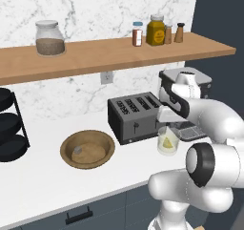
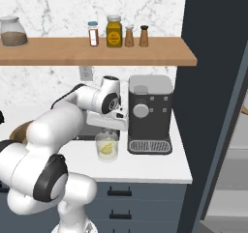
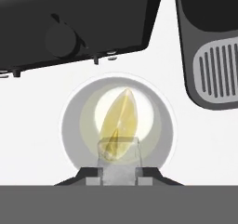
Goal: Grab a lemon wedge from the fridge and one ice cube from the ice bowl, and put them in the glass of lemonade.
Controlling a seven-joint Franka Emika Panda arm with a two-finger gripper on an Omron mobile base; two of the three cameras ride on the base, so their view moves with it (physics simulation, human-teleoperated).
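- The end effector [image 3: 119,172] hangs right over the glass [image 1: 167,141]. It is nearly shut, with a clear ice cube [image 3: 119,154] between its tips.
- The lemon wedge [image 3: 120,121] lies in the glass already.
- Open straight above so the cube drops in.
- The bowl [image 1: 87,149] sits further left on the table [image 1: 43,181].

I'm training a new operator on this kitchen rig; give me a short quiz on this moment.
1. True or false: the lemon wedge already lies in the glass of lemonade.
2. What does the hand grip? A) nothing B) an ice cube C) a spoon
3. Fill in: the glass stands between the toaster and the ____.
Key: 1 true; 2 B; 3 coffee machine.
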